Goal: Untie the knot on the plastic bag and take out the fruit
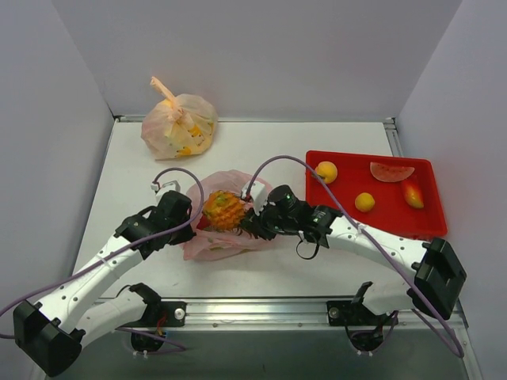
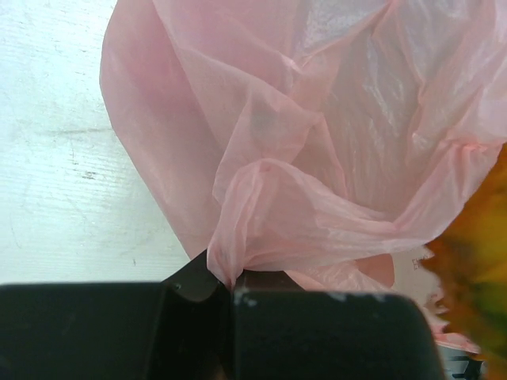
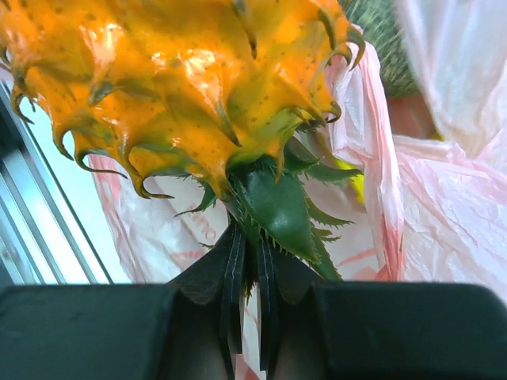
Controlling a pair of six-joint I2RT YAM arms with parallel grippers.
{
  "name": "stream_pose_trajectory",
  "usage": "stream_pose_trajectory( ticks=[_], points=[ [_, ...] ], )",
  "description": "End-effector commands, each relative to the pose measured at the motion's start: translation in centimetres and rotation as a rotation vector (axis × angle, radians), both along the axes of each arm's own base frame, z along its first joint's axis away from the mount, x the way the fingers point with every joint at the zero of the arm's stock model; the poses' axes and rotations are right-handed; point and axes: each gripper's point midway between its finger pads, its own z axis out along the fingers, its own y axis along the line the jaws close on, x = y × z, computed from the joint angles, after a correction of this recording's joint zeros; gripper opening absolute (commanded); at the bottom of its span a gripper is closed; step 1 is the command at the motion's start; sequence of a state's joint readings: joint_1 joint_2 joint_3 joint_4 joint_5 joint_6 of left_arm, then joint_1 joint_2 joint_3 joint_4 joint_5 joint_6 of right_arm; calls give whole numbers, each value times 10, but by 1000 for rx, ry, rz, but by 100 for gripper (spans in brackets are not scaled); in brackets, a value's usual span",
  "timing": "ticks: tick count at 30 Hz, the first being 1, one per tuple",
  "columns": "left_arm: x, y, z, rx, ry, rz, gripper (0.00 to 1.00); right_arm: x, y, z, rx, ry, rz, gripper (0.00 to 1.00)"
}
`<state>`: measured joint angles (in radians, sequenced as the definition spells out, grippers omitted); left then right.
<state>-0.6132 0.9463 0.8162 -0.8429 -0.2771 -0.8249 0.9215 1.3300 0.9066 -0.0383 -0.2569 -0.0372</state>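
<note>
The pink plastic bag [image 1: 226, 237] lies open at the table's middle; its knot is not visible. My left gripper [image 1: 188, 215] is shut on a fold of the bag's pink plastic [image 2: 238, 237] at its left side. My right gripper [image 1: 252, 222] is shut on the green leaves [image 3: 273, 206] of the small spiky pineapple [image 1: 223, 210], holding it just above the bag's mouth. The pineapple's orange body [image 3: 182, 79] fills the upper left of the right wrist view. A round green melon [image 3: 384, 43] shows inside the bag. A yellow bit [image 3: 356, 184], perhaps banana, peeks behind the leaves.
A paler orange tied bag [image 1: 178, 125] sits at the back left. A red tray [image 1: 424, 222] at the right holds round oranges [image 1: 326, 172], a watermelon slice [image 1: 391, 172] and a reddish fruit [image 1: 412, 193]. Grey walls surround the table.
</note>
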Motion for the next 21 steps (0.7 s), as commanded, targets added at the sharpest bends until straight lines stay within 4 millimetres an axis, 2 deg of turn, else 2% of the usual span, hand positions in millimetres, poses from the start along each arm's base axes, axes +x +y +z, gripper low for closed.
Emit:
stream_pose_trajectory(
  ticks=[1, 4, 9, 11, 13, 14, 16, 18, 19, 20, 21],
  points=[
    [5, 6, 9, 13, -41, 14, 0, 23, 21, 53, 233, -68, -113, 0],
    [4, 8, 7, 24, -43, 14, 0, 27, 30, 80, 337, -76, -132, 0],
    [9, 18, 5, 80, -55, 24, 0, 27, 42, 140, 486, -78, -108, 0],
    [14, 23, 9, 106, -76, 37, 0, 35, 33, 157, 517, -90, -158, 0],
    [19, 24, 11, 130, -89, 30, 0, 44, 20, 164, 529, -99, -239, 0],
    [21, 25, 12, 136, -95, 28, 0, 59, -2, 163, 497, -132, -349, 0],
    [24, 23, 15, 137, -107, 14, 0, 72, -27, 160, 450, -164, -459, 0],
    [23, 19, 14, 118, -102, -3, 0, 82, -63, 152, 414, -180, -580, 0],
    [22, 17, 14, 111, -99, -8, 0, 84, -73, 153, 435, -171, -613, 0],
    [22, 15, 14, 102, -100, -15, 0, 81, -84, 164, 477, -183, -634, 0],
    [21, 15, 12, 97, -96, -18, 0, 90, -103, 163, 479, -195, -698, 0]
  ],
)
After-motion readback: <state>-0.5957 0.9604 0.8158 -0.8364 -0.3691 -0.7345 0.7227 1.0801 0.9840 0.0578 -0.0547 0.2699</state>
